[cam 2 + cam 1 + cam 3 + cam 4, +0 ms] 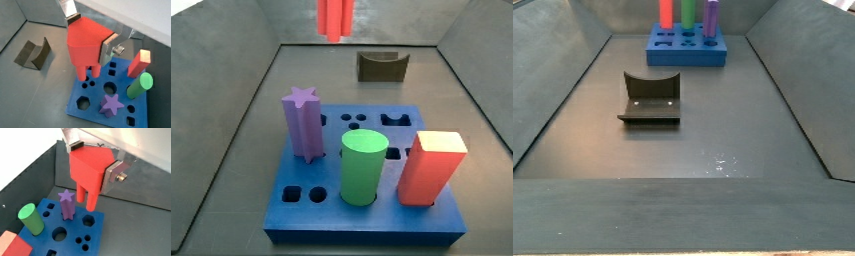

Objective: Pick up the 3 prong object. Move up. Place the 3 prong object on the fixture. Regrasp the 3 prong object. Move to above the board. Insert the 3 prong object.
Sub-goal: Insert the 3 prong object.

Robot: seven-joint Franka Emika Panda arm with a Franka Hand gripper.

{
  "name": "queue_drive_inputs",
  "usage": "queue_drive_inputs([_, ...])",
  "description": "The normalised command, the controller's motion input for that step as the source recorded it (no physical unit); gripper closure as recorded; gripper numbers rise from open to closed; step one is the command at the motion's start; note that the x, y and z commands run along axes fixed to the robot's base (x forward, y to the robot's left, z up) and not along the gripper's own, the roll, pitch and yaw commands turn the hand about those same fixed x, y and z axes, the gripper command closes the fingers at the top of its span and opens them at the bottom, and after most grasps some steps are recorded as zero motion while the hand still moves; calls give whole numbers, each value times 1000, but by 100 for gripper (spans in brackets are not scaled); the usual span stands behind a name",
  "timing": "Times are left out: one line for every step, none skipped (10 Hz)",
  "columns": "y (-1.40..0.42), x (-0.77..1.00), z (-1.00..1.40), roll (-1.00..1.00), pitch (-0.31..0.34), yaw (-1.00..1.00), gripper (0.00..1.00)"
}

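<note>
My gripper (93, 160) is shut on the 3 prong object (85, 170), a red piece held by its body with its prongs pointing down. It also shows in a wrist view (83, 45), where the gripper (91, 34) holds it above the blue board (93, 102), apart from it, near the board's cut-out holes. In a side view only the object's lower part (335, 18) shows, high over the far end of the board (318, 215); the gripper is out of that view. The fixture (35, 54) stands empty beside the board, seen in both side views (381, 66) (649, 98).
The board (47, 240) bears a purple star peg (299, 122), a green cylinder peg (362, 167) and a red-orange block peg (432, 167). Grey sloping walls enclose the floor. In a side view the board (687, 55) lies at the far end.
</note>
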Motion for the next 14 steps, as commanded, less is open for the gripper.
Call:
queue_drive_inputs([-29,0,-40,0,0,1000,100])
queue_drive_inputs([-11,-14,-63,0,0,1000,100])
queue_drive_inputs([-6,-26,-43,-9,-3,1000,100])
queue_drive_inputs([-11,-26,-60,-21,0,1000,100])
queue_drive_inputs([-60,0,-114,0,0,466,100])
queue_drive_inputs([57,0,6,-36,0,9,100])
queue_drive_inputs([0,-51,0,14,73,-991,100])
queue_drive_inputs([0,-46,0,10,94,-986,100])
queue_drive_inputs([0,-49,0,3,100,-977,100])
queue_drive_inputs([0,-43,0,0,96,-977,100])
queue_drive_inputs([0,-34,0,0,84,-977,100])
queue_drive_inputs([0,-40,0,7,66,-983,100])
queue_drive_inputs([0,-40,0,13,64,-989,100])
queue_drive_inputs([0,-40,0,11,61,-991,100])
